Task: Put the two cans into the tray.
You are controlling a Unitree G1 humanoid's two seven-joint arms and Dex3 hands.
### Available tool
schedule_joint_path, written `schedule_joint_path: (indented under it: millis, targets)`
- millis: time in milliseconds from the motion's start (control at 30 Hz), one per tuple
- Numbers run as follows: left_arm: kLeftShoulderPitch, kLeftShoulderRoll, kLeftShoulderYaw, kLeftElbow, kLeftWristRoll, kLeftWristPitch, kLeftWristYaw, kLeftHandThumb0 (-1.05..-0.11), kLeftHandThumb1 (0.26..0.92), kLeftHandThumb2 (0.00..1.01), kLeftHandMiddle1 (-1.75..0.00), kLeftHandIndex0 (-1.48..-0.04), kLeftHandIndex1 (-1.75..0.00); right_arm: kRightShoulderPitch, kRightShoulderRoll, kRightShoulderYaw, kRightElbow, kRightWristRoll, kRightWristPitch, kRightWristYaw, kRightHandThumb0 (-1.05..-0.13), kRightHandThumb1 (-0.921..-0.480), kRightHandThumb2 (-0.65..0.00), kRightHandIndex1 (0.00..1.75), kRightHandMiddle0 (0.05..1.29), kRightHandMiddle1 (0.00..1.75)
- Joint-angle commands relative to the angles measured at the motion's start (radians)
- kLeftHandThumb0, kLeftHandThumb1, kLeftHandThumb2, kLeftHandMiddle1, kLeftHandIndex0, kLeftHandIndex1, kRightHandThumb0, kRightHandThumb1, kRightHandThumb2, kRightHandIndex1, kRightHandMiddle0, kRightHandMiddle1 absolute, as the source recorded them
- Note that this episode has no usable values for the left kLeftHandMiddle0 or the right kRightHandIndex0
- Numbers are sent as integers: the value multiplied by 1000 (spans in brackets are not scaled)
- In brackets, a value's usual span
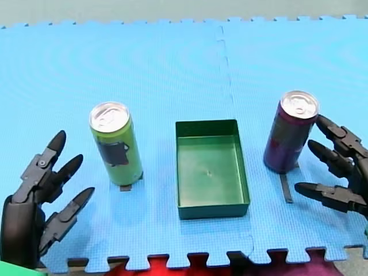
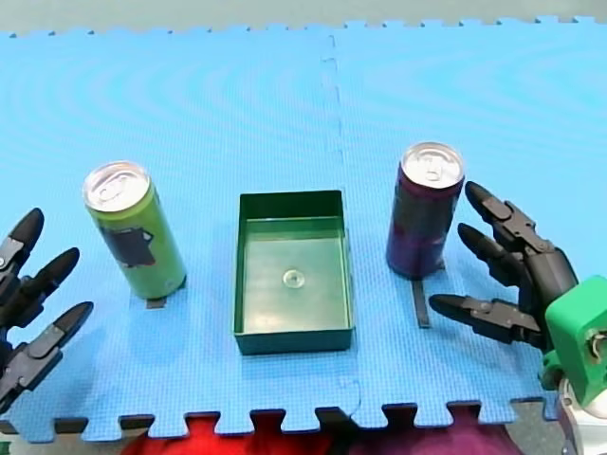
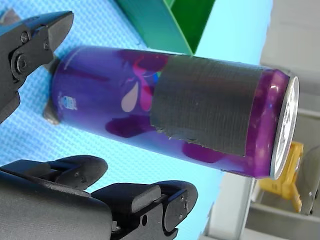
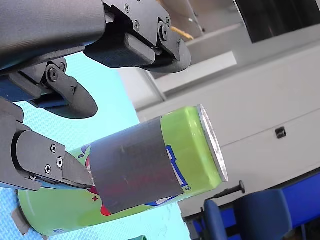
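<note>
While green can (image 1: 117, 144) stands at tray's (image 1: 213, 210) 9 o'clock and purple can (image 1: 290, 132) at 3, left hand (image 1: 43, 190) and right hand (image 1: 344, 167) flank them outside, uncurled, holding nothing.

The tray (image 1: 213, 210) sits on the mat (image 1: 172, 69) near its front edge, between two upright cans. The left can (image 1: 116, 144) stands on the mat to the tray's left, apart from it. The right can (image 1: 289, 135) stands to the tray's right, a little nearer. A tape strip (image 1: 286, 187) lies on the mat at the right can's foot, running toward the front. The left hand (image 1: 49, 190) is left of and before the left can, apart from it. The right hand (image 1: 339, 169) is just beside the right can, on its right.
</note>
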Motion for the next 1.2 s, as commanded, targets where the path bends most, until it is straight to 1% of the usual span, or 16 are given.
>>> schedule_joint_path:
  millis: [0, 100, 267, 367, 500, 733, 833, 1167]
  targets:
    - [2, 7, 1, -7, 0, 6, 2, -1048, 921, 29, -8, -421, -6, -10, -1, -1, 6, 2, 3, -2, -724, -616, -3, 1, 307, 0]
    - [4, 7, 0, -11, 1, 9, 3, -1048, 921, 34, -8, -422, -6, -13, 2, -3, 8, 6, -6, 6, -723, -616, -2, 4, 305, 0]
    - [5, 8, 1, -14, 1, 12, 5, -1048, 921, 41, -8, -424, -6, -17, 8, -5, 11, 13, -26, 25, -714, -616, -1, 6, 308, 1]
    - [6, 8, 1, -19, 0, 14, 3, -1048, 921, 45, -8, -425, -6, -23, 12, -6, 12, 15, -32, 31, -707, -617, -1, 6, 309, 1]
    - [13, 6, -2, -32, 3, 19, 5, -1048, 921, 49, -7, -425, -5, -32, 16, -7, 12, 16, -34, 35, -699, -618, -1, 5, 309, 1]
    - [13, 8, -2, -34, 7, 24, 8, -1048, 921, 59, -6, -427, -5, -35, 27, 0, 7, 7, -42, 27, -696, -621, -1, 4, 304, 0]
    - [12, 8, -2, -35, 7, 25, 9, -1048, 921, 63, -6, -428, -5, -39, 30, 2, 7, 6, -42, 22, -693, -621, -1, 4, 303, 0]
    - [18, 8, -4, -45, 2, 25, 4, -1048, 921, 70, -6, -431, -4, -55, 38, 12, 11, -11, -36, -10, -689, -624, -1, 4, 300, 0]
